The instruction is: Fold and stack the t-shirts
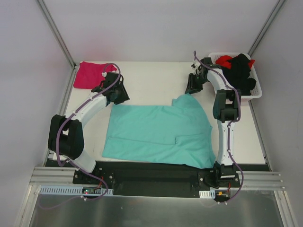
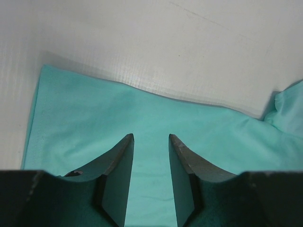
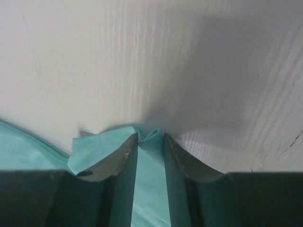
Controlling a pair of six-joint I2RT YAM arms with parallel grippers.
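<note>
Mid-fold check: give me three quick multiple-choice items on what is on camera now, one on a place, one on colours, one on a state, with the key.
1. Where does the pink t-shirt lie?
A. near right corner
B. far left corner of the table
C. the middle, between the arms

2. What colours are the garments in the basket?
A. black and red
B. teal and white
C. pink and grey

3. What is between the fingers of the right gripper?
A. nothing
B. a fold of the teal t-shirt
C. pink cloth

Key:
1 B: the top view shows it flat at the far left.
2 A: a black heap with red showing fills the basket.
3 B: the right wrist view shows teal cloth bunched between the fingertips.
</note>
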